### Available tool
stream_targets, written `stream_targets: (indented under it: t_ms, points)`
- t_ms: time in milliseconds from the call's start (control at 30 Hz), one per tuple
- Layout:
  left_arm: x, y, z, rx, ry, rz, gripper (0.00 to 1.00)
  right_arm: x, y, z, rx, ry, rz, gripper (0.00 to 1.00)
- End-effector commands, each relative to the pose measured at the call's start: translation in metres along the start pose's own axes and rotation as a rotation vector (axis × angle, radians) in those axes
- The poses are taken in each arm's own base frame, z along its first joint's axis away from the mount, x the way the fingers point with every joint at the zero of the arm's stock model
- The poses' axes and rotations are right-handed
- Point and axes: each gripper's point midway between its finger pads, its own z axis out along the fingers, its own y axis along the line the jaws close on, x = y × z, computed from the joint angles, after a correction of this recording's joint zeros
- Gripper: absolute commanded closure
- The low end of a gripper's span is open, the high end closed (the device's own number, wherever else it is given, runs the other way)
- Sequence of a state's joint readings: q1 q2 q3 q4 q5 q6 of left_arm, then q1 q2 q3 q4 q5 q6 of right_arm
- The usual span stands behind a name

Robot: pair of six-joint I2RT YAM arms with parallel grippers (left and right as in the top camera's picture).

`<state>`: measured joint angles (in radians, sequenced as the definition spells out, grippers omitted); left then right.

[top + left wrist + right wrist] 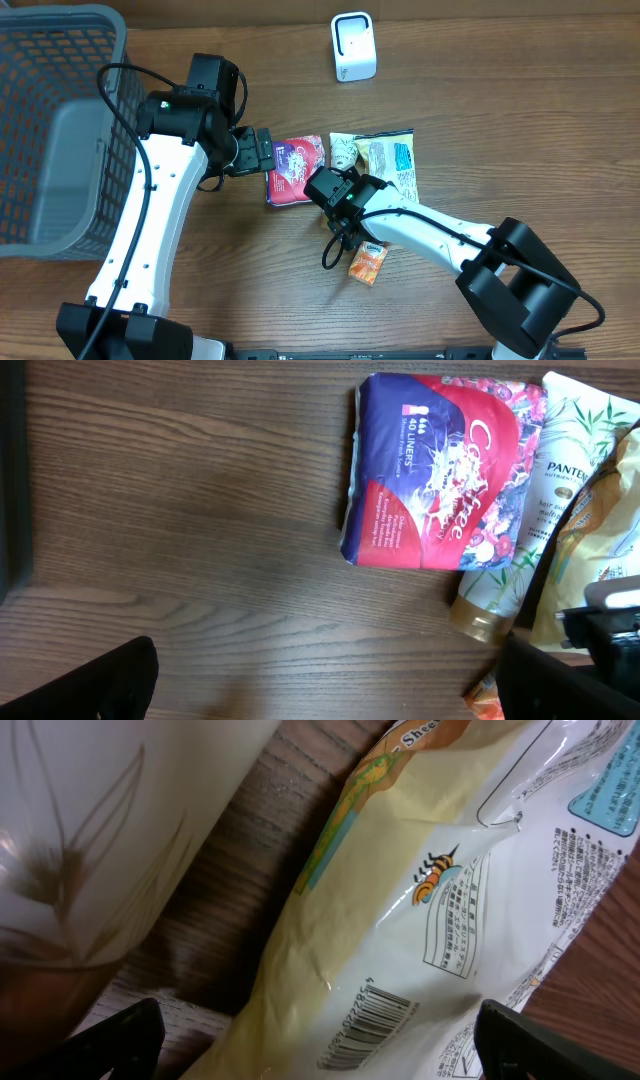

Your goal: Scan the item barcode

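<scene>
On the table (520, 110) lie four items (297, 170), one scanner (353, 47), one basket (60, 130).

Dark brown wood-grain table (500, 90) — evenly lit, faint sheen — fills the view.

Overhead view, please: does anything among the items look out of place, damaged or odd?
Nothing looks spilled. The Pantene bottle lies on its side beside the crinkled yellow bag; the orange packet sits apart, askew.

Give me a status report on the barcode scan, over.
Left claw open, empty, beside red liner pack. Right claw open, low over yellow bag, barcode face up, nothing gripped. Pantene bottle lies right beside bag.
</scene>
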<state>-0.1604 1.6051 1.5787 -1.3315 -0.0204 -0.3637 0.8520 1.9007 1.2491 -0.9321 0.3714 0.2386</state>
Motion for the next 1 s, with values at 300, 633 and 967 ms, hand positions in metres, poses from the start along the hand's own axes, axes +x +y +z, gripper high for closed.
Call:
stream_targets:
  t_ms: [300, 633, 967]
  points:
    - [-0.002, 0.000, -0.002, -0.005, -0.012, -0.008, 0.00, 0.006, -0.007, 0.018, 0.073, 0.023, -0.020, 0.01]
    - [-0.002, 0.000, -0.002, -0.005, -0.012, -0.008, 0.00, -0.002, -0.031, 0.027, 0.076, 0.028, 0.065, 0.22]
    - [-0.002, 0.000, -0.002, -0.005, -0.012, -0.008, 0.00, -0.014, -0.046, 0.033, 0.011, 0.025, 0.192, 0.96]
